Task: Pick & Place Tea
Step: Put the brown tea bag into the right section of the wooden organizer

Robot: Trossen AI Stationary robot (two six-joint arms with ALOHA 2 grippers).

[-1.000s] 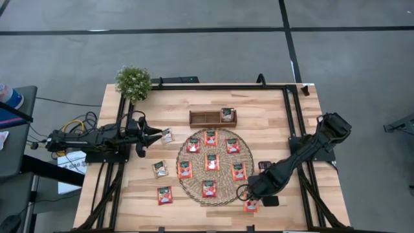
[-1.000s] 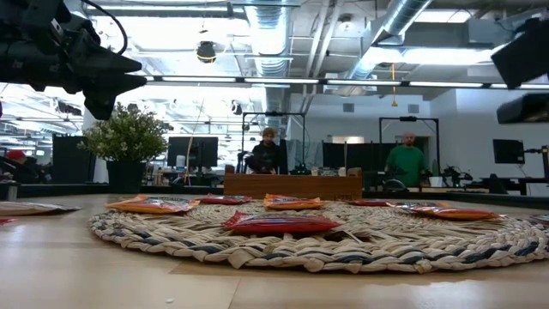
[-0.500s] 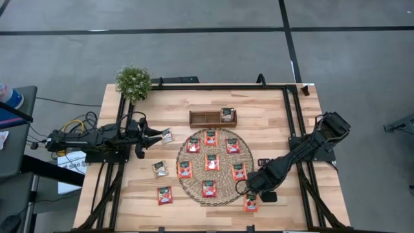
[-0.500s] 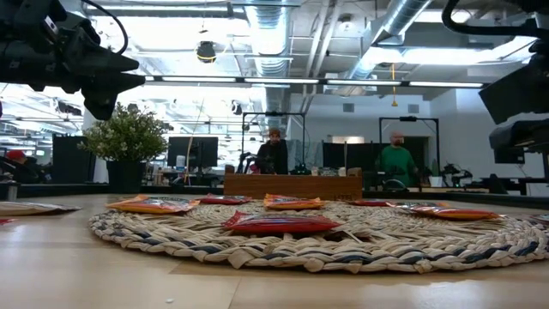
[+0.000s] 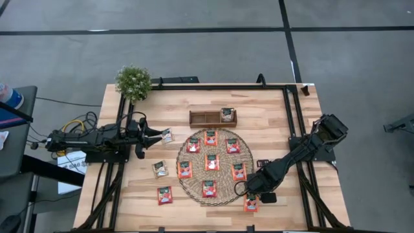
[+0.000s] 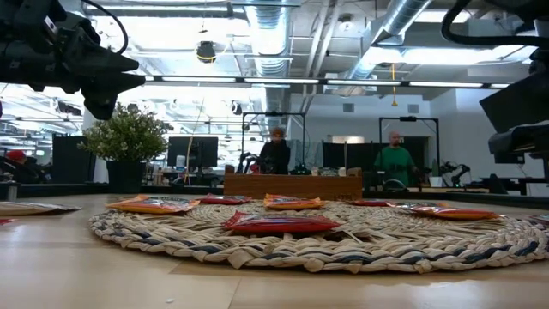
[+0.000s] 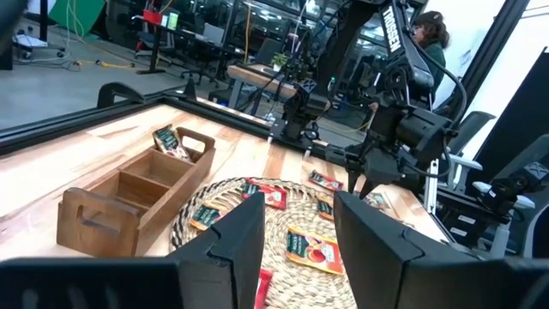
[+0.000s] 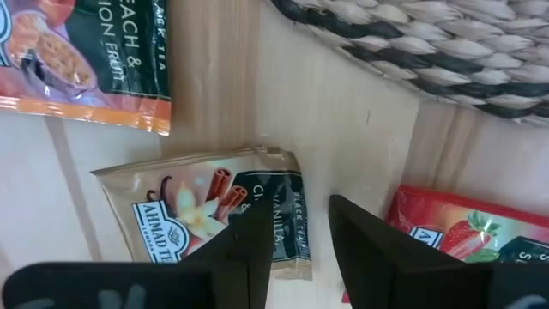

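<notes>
Wooden table [image 5: 272,116], right end effector [image 5: 244,190] lowered, open

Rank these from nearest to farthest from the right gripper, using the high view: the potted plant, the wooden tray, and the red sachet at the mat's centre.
From the right gripper:
1. Red sachet at the mat's centre, just inward on the woven mat.
2. Wooden tray, beyond the mat, toward the table's far edge.
3. Potted plant, at the far left corner.
</notes>
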